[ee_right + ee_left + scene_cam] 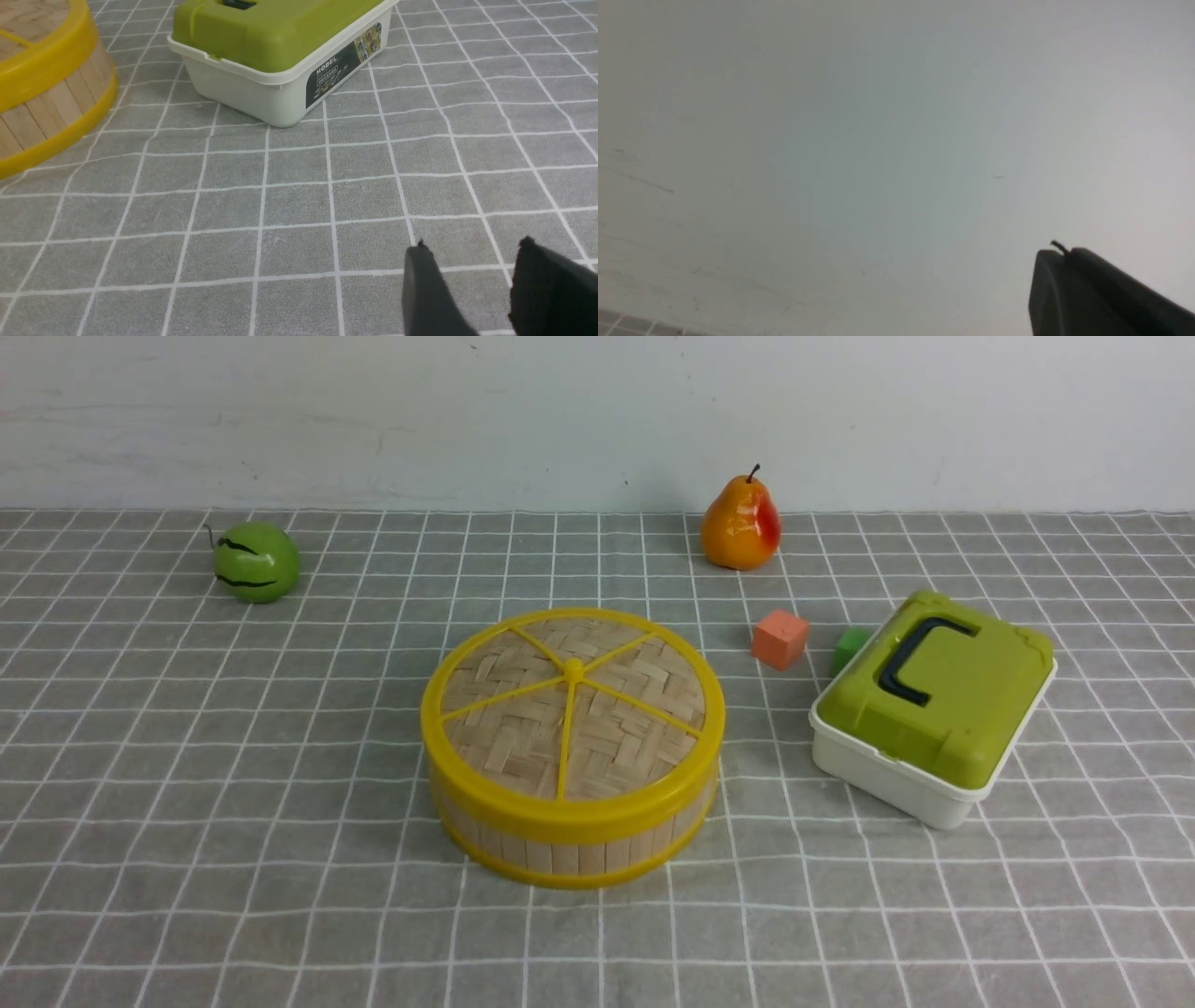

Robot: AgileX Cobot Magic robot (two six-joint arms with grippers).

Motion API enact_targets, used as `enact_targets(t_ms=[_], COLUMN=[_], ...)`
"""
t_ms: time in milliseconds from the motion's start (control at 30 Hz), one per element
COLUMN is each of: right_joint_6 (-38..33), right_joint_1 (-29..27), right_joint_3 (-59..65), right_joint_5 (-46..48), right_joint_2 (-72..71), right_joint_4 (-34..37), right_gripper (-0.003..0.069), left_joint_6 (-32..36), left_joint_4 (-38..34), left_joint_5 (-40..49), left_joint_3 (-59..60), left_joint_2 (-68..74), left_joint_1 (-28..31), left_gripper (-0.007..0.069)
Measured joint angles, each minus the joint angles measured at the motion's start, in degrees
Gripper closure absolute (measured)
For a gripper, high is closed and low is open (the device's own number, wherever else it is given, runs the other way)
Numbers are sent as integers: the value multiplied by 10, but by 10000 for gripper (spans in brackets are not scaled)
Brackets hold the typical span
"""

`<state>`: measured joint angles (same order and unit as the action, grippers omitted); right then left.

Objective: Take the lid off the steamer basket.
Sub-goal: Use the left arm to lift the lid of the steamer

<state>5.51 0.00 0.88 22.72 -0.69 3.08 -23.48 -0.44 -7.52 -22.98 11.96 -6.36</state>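
The steamer basket [569, 845] stands in the middle of the grey checked cloth, its bamboo-slat wall between yellow rims. The lid [571, 705], woven bamboo with a yellow rim, spokes and centre knob, sits closed on top of it. Neither gripper shows in the front view. In the right wrist view my right gripper [474, 245] is open and empty, low over bare cloth, with the basket [51, 107] and the lid's rim [42, 60] off to one side. In the left wrist view my left gripper [1064, 254] is shut and empty, facing the blank wall.
A white box with a green lid and black handle [934, 709] stands right of the basket; it also shows in the right wrist view [261, 88]. An orange cube [780, 638] and a green cube [848, 649] lie behind it. A pear [740, 523] and a green fruit [255, 561] stand near the wall.
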Motion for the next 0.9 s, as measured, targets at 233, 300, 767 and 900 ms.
enact_targets(t_ms=[233,300,767,900], right_joint_6=[0,0,0,0], right_joint_1=[0,0,0,0], right_joint_3=[0,0,0,0], right_joint_5=[0,0,0,0], right_joint_2=[0,0,0,0], right_joint_4=[0,0,0,0], right_gripper=[418,418,418,418], left_joint_6=[31,16,86,91], left_joint_4=[12,9,4,4], left_joint_5=[61,68,556,657], left_joint_3=[-184,-216,-592,-682], left_joint_2=[229,285,685,785], left_joint_1=[0,0,-128,-160], left_gripper=[637,637,637,637])
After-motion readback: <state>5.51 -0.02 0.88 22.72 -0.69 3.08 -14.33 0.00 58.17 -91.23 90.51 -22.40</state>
